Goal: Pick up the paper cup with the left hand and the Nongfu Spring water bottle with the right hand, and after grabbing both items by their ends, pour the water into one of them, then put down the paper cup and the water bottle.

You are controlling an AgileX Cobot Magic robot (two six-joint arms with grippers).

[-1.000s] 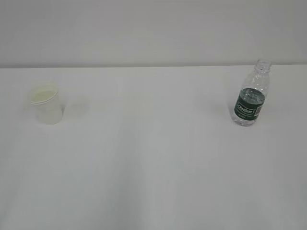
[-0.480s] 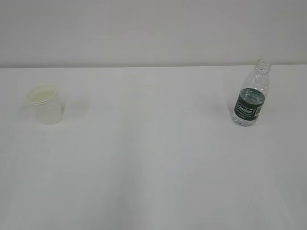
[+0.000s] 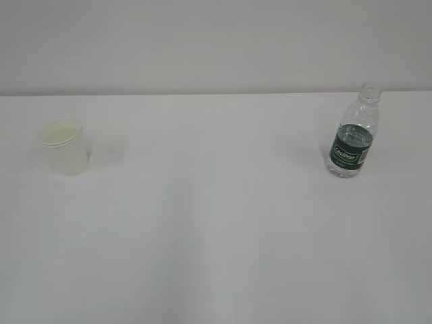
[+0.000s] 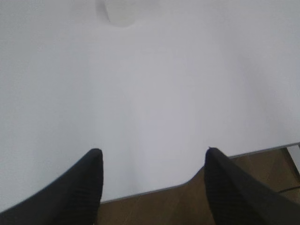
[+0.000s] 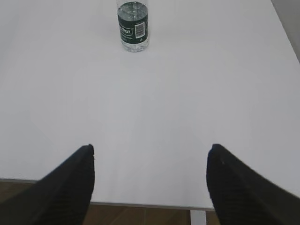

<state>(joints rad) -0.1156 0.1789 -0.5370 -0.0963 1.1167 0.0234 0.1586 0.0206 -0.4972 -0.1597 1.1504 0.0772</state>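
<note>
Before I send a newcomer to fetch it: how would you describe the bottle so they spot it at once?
Start from the wide white table and look to its right side, towards the back edge. There stands the water bottle, upright, clear, ribbed and uncapped. Its dark green label with white lettering and its taller shape set it apart from the only other item, the short white paper cup far off on the left.

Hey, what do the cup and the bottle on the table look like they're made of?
The paper cup: likely matte white paper, opaque with a rolled rim. The C'estbon water bottle: clear, glossy plastic, see-through with ribbed walls and a dark green label that looks printed.
</note>
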